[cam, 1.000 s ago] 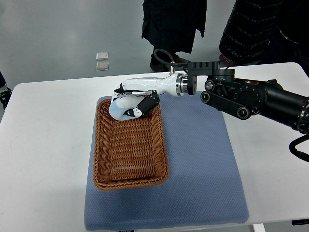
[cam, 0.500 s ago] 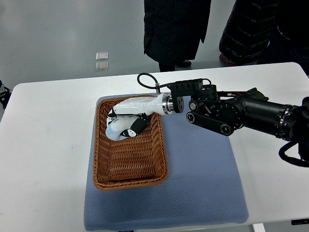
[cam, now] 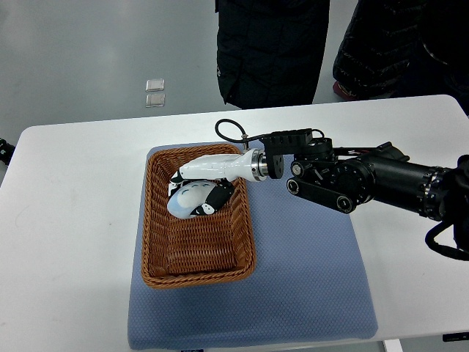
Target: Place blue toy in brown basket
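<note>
The pale blue toy (cam: 187, 204), with white and black markings, lies low inside the brown wicker basket (cam: 149, 242), in its far half. My right hand (cam: 196, 192) reaches in from the right over the basket's far right rim. Its white palm sits above the toy and its black-tipped fingers (cam: 219, 195) still curl around the toy's right side. Whether the toy's underside touches the basket floor is hidden. The left arm does not show.
The basket stands on the left part of a blue mat (cam: 308, 279) on the white table (cam: 66, 220). Two people in dark coats (cam: 267, 44) stand just beyond the table's far edge. Two small clear packets (cam: 154, 92) lie on the floor.
My right hand has come down from above the basket's far rim into the basket, carrying the toy with it. The forearm has dropped and drawn slightly nearer.
</note>
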